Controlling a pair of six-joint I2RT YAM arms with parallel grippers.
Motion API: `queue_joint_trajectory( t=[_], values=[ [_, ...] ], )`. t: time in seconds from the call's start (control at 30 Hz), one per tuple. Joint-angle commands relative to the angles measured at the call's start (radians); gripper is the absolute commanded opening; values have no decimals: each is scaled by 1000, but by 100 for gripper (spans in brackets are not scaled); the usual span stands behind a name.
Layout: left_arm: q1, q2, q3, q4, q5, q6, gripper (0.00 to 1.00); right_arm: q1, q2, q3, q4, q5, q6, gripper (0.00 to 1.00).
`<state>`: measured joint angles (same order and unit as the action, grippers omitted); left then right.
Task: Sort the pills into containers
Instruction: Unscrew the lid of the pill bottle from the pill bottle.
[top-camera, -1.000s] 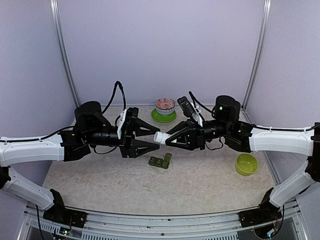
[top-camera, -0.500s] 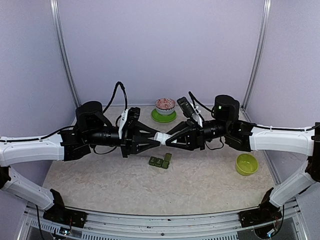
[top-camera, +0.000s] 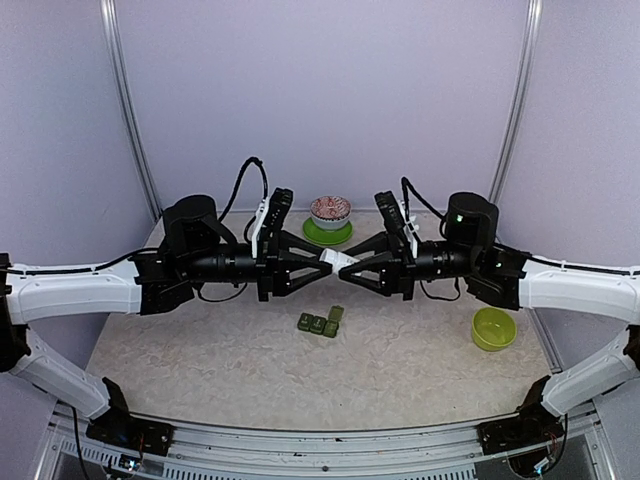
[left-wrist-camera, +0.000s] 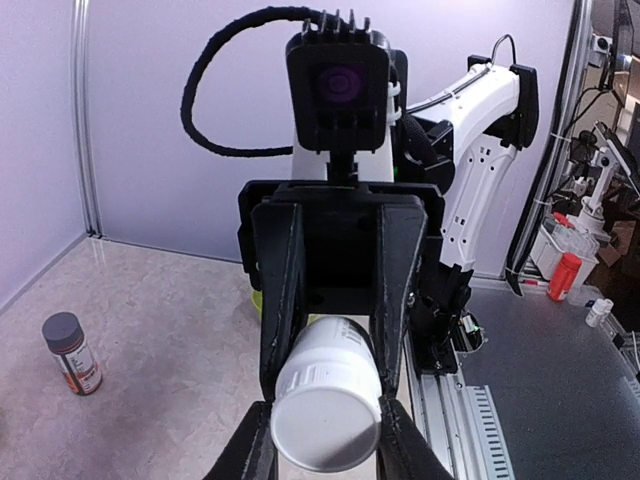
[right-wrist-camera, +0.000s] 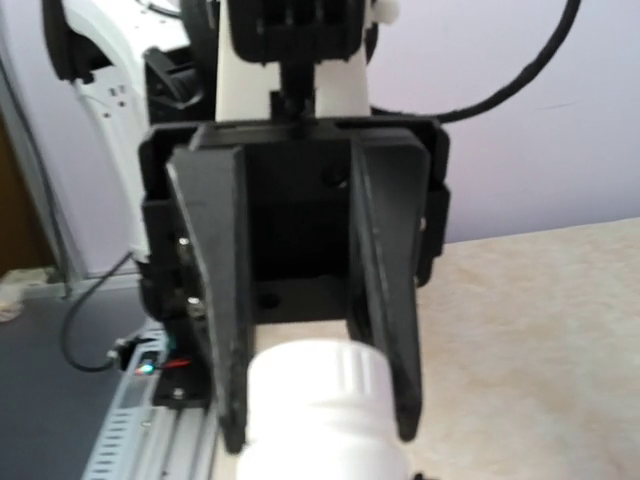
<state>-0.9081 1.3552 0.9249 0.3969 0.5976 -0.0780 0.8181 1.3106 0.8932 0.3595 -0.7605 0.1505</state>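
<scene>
The white pill bottle (top-camera: 336, 262) hangs level in the air between the two arms, gripped at both ends. The left end effector (top-camera: 326, 267) is closed to a narrow gap on the ribbed cap end, and the right end effector (top-camera: 346, 270) is clamped just as narrowly round the body. The dark green containers (top-camera: 320, 323) lie on the desk (top-camera: 200, 350) below the bottle, well apart from both end effectors.
</scene>
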Motion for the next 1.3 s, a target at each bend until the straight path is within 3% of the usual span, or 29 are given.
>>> queue_joint_trajectory(
  t=[0.0, 0.1, 0.17, 0.2, 0.23, 0.47, 0.77, 1.27],
  values=[
    [-8, 14, 6, 113, -1, -145, 46, 0, -34, -24, 31, 107, -56, 20],
    [-5, 4, -12, 149, -45, -179, 63, 1, -59, -53, 93, 87, -24, 21],
    [0, 4, -8, 150, -72, -196, 79, 0, -70, -56, 102, 91, -12, 21],
    [6, 4, -6, 153, -78, -209, 93, 1, -72, -52, 99, 91, -10, 21],
    [14, 5, -6, 159, -76, -225, 98, 1, -73, -49, 94, 94, -7, 21],
    [25, 55, 29, 177, -118, -285, 99, 5, -54, -59, 154, 97, 50, 21],
    [26, 140, 25, 405, -20, -436, 99, 38, 28, -60, 261, 159, 118, 21],
    [23, 193, 53, 446, 0, -491, 97, 63, 87, -83, 329, 290, 173, 21]
  ],
)
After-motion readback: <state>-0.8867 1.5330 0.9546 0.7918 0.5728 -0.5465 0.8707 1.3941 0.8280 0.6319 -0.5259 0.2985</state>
